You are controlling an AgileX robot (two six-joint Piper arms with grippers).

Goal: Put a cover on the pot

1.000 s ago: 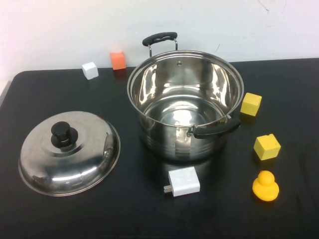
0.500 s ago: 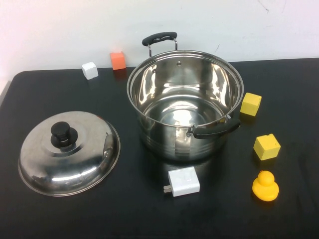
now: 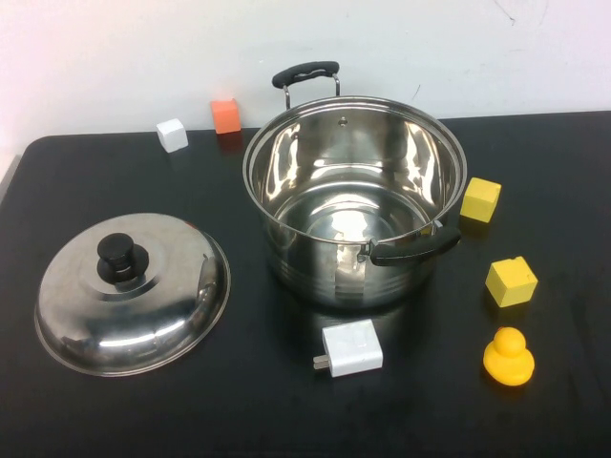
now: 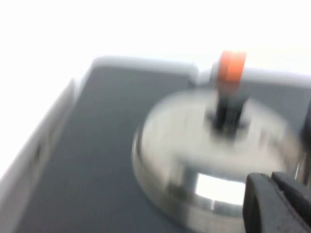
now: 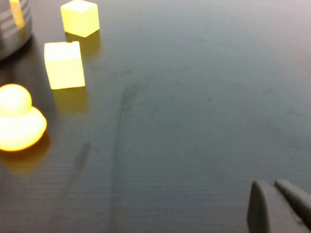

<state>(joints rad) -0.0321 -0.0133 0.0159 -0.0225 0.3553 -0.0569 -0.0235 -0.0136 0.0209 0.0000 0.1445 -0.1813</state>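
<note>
The large steel pot [image 3: 329,272] stands open and empty at the table's middle, with its black handles at the far side and the near right. The domed steel lid [image 3: 143,310] with a black knob [image 3: 119,256] lies knob-up on the table to the pot's left. Neither arm shows in the high view. In the left wrist view my left gripper [image 4: 269,177] is shut and empty, near the lid [image 4: 184,145] but apart from it. In the right wrist view my right gripper [image 5: 272,184] is shut and empty above bare table, with the pot's edge [image 5: 12,24] far off.
A white charger [image 3: 352,348] lies in front of the pot. Two yellow cubes [image 3: 480,199] [image 3: 511,281] and a yellow duck [image 3: 508,357] sit to the pot's right. A white cube [image 3: 172,135] and an orange cube [image 3: 225,114] sit at the back left.
</note>
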